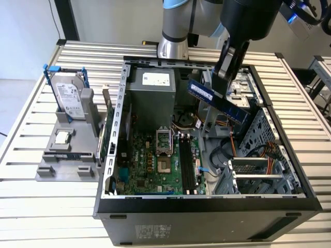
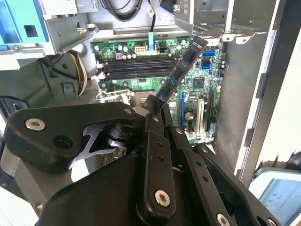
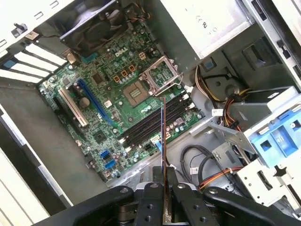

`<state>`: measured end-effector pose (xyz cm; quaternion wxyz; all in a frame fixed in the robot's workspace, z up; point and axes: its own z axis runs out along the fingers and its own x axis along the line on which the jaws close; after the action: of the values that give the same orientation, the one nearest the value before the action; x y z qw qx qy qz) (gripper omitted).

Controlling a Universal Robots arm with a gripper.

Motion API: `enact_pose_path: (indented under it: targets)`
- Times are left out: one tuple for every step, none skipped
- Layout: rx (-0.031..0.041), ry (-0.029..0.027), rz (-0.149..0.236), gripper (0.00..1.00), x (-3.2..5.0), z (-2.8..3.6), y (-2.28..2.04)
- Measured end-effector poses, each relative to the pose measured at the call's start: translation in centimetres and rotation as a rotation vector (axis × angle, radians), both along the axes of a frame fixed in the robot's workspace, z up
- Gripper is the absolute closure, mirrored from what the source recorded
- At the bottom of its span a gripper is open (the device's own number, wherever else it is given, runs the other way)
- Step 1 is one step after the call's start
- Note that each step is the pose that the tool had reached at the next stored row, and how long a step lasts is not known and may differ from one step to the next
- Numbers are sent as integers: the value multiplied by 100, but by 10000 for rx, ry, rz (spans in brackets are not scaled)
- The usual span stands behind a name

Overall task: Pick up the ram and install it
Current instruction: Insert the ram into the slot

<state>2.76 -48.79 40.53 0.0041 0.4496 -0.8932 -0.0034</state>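
Where the long, flat dark blue-green ram [image 1: 220, 101] hangs: in the air over the open black-and-grey metal computer case [image 1: 207, 209], tilted, apart from the green motherboard [image 1: 147, 160]
Pincer: black gripper [image 1: 223, 75] closed tight on the ram
Hidden: the part of the ram between the fingers [image 2: 154, 127]
First wrist view: ram [image 3: 163, 136] edge-on, a thin line, chips not to be made out; long black slots [image 3: 150, 123] lie beneath it
Cut off: grey robot arm [image 1: 176, 31], at the exterior view's top
Aside: silver hard drive [image 1: 69, 95] upright in a grey stand, exterior view's left
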Motion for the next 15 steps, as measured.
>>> enact_pose_path:
  targets:
    - [0,0,-82,100,0,0,0]
    - [0,0,-155,100,0,0,0]
    - [-1,1,-233,100,0,0,0]
    - [-1,0,-306,100,0,0,0]
    - [0,0,-379,100,0,0,0]
    - [-1,0,-454,100,0,0,0]
    - [0,0,-527,100,0,0,0]
    - [-1,0,-603,100,0,0,0]
    - [0,0,-679,100,0,0,0]
    - [0,0,-751,100,0,0,0]
    - [0,0,-824,100,0,0,0]
    - [1,0,-895,100,0,0,0]
    - [0,0,-968,100,0,0,0]
    - [0,0,-1045,100,0,0,0]
    - [0,0,-1117,100,0,0,0]
